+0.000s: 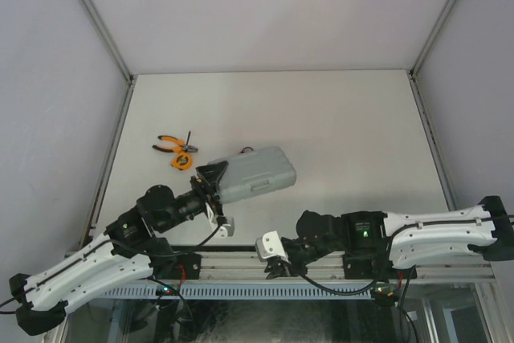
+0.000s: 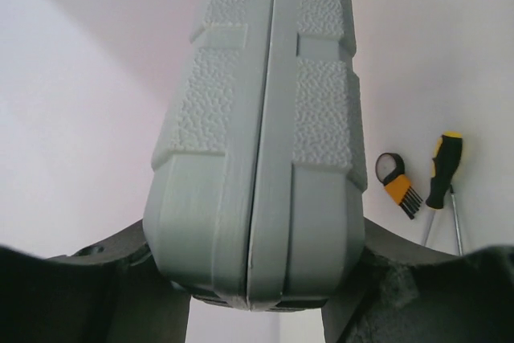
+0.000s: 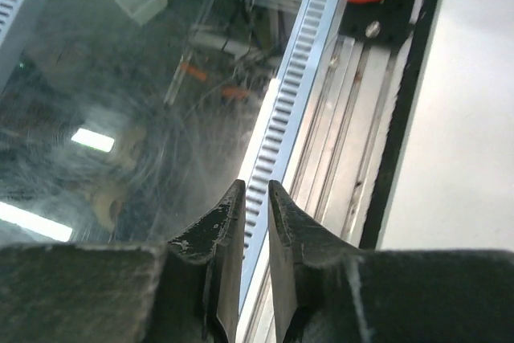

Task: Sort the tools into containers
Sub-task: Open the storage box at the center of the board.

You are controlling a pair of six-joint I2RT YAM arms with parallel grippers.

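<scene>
At the near left of the surface (image 1: 345, 118), your left claw (image 1: 211, 176) pinches one end of the closed grey tool case (image 1: 255, 171), orange-handled pliers (image 1: 172, 147) lying near it, while your right claw (image 3: 255, 187) hangs empty over the front rail (image 3: 299, 94), fingers nearly pressed together.

The case (image 2: 217, 118) in my left jaws is matt grey plastic: pebbled panels, smooth edges. The worktop (image 1: 337, 118) looks matt white.
</scene>
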